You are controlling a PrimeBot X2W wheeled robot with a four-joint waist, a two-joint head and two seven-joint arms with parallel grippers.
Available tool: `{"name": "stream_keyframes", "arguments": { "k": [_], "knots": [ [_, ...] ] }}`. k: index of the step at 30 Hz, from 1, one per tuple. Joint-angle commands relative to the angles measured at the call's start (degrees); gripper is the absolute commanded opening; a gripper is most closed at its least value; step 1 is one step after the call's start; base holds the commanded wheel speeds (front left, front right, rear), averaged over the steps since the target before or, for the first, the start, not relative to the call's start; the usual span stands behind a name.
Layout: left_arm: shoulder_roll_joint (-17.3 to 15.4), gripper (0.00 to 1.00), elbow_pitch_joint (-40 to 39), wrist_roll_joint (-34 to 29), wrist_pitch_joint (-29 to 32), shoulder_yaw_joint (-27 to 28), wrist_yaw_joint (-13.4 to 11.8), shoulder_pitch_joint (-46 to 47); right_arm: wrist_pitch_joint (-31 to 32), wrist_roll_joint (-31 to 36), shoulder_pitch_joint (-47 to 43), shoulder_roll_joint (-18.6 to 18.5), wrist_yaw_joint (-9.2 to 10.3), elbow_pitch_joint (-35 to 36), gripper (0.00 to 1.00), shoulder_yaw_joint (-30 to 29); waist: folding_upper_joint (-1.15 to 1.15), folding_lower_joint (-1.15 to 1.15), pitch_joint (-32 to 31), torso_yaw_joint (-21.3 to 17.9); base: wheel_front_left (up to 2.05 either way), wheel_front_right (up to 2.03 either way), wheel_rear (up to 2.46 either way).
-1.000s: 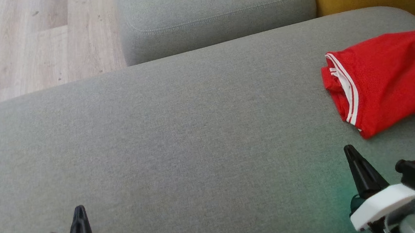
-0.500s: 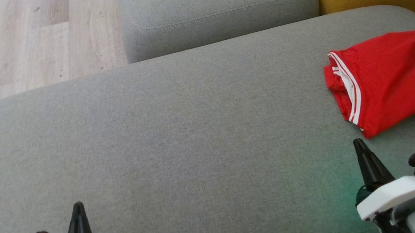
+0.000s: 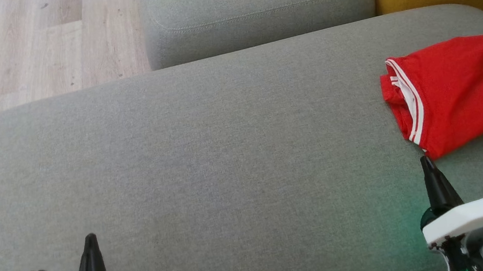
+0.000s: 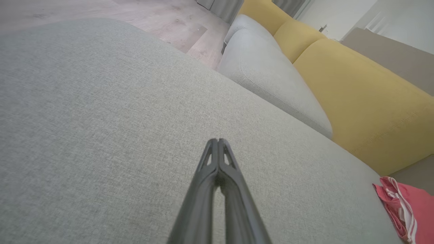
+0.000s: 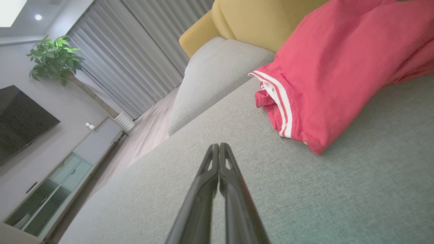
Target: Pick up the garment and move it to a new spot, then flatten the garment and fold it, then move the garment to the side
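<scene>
the folded red garment (image 3: 455, 93) with white stripes lies at 3 o'clock on the grey cushion (image 3: 225, 156), near its right edge. the right gripper (image 3: 426, 161), fingers pressed together, points just beside its near corner. the left gripper (image 3: 90, 239), fingers likewise pressed together, sits at 7 o'clock, well apart. the right wrist view adds a potted plant (image 5: 54, 56), a dark screen (image 5: 20, 115) and a glass-fronted cabinet (image 5: 51, 183), contents unclear.

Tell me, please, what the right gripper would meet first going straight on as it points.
Probably the grey seat cushion, just beside the red garment; depth is unclear, so the right gripper might graze its striped edge.
</scene>
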State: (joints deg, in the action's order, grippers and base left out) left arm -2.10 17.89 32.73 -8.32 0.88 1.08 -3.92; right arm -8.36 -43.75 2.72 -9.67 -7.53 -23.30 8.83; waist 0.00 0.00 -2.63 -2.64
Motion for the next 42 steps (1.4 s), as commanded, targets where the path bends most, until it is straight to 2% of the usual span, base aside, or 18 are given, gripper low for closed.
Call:
{"name": "stream_keyframes", "arguments": {
  "k": [1,42],
  "knots": [
    [-0.5,0.00,-2.2,1.7,0.4,1.3,0.5,3.7,0.4,-1.5,2.9,-0.1,0.01,2.2,0.00,-0.5,0.00,0.00,0.0,0.0,0.00,0.00,0.00],
    [-0.6,0.00,-3.0,28.7,7.2,3.3,3.3,6.7,7.2,-23.5,3.2,3.1,0.03,5.5,0.00,-7.5,0.00,0.00,1.3,1.3,0.00,0.00,0.00]
  ]
}}
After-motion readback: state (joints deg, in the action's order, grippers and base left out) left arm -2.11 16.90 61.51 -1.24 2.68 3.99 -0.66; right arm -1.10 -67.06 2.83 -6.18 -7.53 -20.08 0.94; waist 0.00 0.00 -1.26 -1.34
